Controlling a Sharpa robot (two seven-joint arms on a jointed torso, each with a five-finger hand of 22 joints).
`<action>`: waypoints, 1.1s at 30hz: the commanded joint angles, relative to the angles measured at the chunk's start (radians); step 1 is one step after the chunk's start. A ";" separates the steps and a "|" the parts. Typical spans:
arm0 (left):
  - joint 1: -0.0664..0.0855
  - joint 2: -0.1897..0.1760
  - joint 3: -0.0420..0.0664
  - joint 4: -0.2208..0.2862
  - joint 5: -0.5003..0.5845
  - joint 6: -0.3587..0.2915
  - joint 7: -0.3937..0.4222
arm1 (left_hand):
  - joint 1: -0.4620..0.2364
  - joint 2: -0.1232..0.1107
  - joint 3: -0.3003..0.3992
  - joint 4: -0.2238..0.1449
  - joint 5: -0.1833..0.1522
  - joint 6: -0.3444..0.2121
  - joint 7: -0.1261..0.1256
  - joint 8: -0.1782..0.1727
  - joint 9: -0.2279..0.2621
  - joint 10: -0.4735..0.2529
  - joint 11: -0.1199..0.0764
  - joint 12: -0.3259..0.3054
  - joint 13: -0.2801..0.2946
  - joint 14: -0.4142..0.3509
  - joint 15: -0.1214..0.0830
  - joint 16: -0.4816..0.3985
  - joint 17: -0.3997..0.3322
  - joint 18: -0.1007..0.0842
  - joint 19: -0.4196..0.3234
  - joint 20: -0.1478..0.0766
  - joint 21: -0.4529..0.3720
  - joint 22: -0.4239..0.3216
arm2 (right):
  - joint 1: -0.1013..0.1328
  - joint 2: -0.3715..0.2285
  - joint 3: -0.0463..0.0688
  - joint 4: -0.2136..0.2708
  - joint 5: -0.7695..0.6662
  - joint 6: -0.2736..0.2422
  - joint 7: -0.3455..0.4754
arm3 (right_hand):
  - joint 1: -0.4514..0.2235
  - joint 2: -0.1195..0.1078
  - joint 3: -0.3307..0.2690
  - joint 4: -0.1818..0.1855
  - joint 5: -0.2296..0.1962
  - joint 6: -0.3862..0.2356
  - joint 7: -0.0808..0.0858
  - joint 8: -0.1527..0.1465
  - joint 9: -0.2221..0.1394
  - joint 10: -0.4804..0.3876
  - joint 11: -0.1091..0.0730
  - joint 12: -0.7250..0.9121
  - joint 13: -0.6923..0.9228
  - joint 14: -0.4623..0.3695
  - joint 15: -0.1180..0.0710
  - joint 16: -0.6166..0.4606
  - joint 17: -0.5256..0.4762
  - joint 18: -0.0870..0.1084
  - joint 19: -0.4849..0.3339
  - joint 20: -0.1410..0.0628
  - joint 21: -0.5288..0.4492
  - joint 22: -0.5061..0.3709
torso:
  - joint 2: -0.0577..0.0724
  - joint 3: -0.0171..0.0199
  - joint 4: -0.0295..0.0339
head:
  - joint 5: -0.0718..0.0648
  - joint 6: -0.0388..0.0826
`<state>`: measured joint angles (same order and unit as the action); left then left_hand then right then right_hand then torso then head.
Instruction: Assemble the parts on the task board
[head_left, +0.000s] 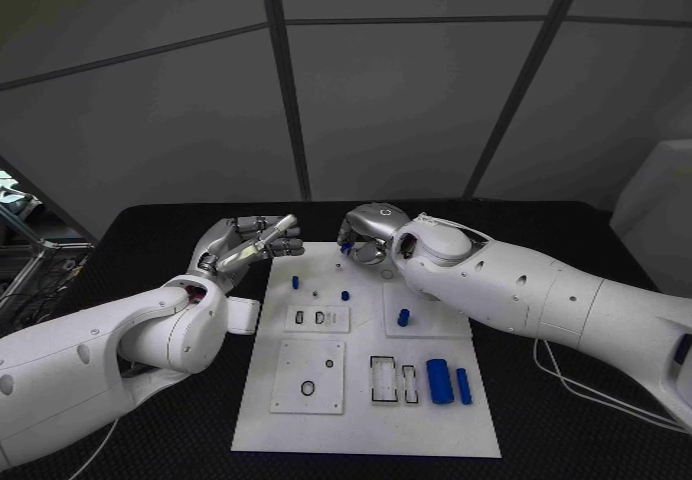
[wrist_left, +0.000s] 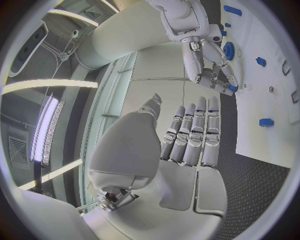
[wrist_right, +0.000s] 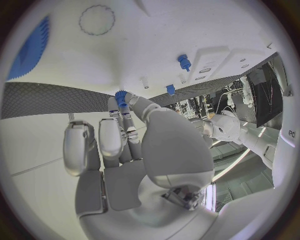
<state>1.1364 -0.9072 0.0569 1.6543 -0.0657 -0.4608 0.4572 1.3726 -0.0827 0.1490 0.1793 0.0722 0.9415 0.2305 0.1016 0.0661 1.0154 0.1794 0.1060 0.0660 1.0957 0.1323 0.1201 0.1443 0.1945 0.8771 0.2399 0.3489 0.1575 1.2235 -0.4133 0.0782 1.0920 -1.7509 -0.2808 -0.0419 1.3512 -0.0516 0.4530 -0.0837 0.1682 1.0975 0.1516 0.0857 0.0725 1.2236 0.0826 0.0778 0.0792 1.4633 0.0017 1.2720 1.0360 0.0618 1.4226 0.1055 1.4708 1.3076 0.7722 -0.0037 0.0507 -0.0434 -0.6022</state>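
In the head view, the white rectangular task board (head_left: 368, 410) is seen mid-table. The left hand (head_left: 248, 245) is held at its eleven o'clock corner, fingers extended together, nothing held. The right hand (head_left: 369, 232) is bent over the twelve o'clock edge. Two blue cylindrical parts (head_left: 449, 383) lie toward four o'clock.

In the left wrist view, straight empty fingers (wrist_left: 194, 132) are shown.

In the right wrist view, a small blue peg (wrist_right: 120, 96) is pinched at the fingertips (wrist_right: 125, 111), against the board edge.

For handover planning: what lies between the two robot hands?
The white task board's top edge, seen in the head view, between the left robot hand and the right robot hand, which pinches a blue part.
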 joint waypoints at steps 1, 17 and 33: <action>0.002 0.000 0.002 0.003 -0.006 0.010 0.003 | -0.005 0.004 -0.001 -0.007 -0.005 0.001 0.011 -0.006 -0.001 0.000 0.005 -0.003 0.000 -0.007 0.002 -0.003 0.001 -0.015 -0.008 0.001 -0.002 -0.001 | 0.002 0.006 0.000 -0.008 0.000 0.024 0.014 | -0.002 -0.010 0.007 0.000 0.000 -0.002 0.005 -0.004 0.000 -0.006 0.002 -0.003 0.001 0.029 0.001 0.001 -0.002 -0.015 -0.004 0.005 0.003 0.049 | 0.001 -0.0008 -0.0002 | 0.001 -0.001; 0.003 -0.001 0.002 0.006 -0.006 0.010 0.001 | -0.005 0.005 0.000 -0.009 -0.004 0.001 0.012 -0.008 0.000 0.000 0.006 -0.005 0.000 -0.011 0.004 -0.008 0.001 -0.016 -0.012 0.002 -0.003 -0.002 | 0.002 0.026 0.000 -0.037 -0.002 0.050 0.001 | -0.040 -0.056 0.011 0.016 -0.018 -0.128 0.024 -0.025 -0.009 -0.171 0.032 -0.013 -0.017 -0.013 0.027 -0.084 -0.139 0.026 -0.143 0.027 -0.089 -0.134 | 0.000 -0.0005 -0.0014 | 0.006 -0.002; 0.003 -0.012 0.002 0.000 -0.006 0.016 0.000 | -0.005 0.006 0.000 -0.009 -0.005 0.001 0.012 -0.008 0.000 0.000 0.006 -0.006 0.000 -0.013 0.004 -0.011 0.001 -0.016 -0.014 0.002 -0.004 -0.002 | 0.002 -0.128 0.000 0.136 0.032 -0.066 -0.024 | -0.036 -0.060 -0.086 0.024 0.001 -0.200 0.010 -0.013 0.000 -0.270 0.036 0.057 -0.010 -0.033 0.026 -0.198 -0.292 0.055 -0.225 0.031 -0.197 -0.294 | -0.004 0.0030 -0.0100 | 0.010 0.005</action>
<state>1.1378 -0.9191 0.0578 1.6537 -0.0660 -0.4595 0.4536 1.3726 -0.0827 0.1490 0.1737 0.0722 0.9415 0.2305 0.0983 0.0661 1.0155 0.1793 0.1061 0.0659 1.0922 0.1358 0.1154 0.1441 0.1945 0.8697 0.2396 0.3488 0.1568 1.2230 -0.5339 0.0773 1.2151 -1.7435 -0.2956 -0.0546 1.3132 -0.1129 0.3725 -0.0592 0.1654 0.8923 0.1604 0.0694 0.0711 0.9469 0.1157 0.1315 0.0680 1.4276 0.0300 1.0774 0.7451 0.1092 1.1925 0.1394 1.2771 1.0141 0.7703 -0.0017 0.0450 -0.0339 -0.5991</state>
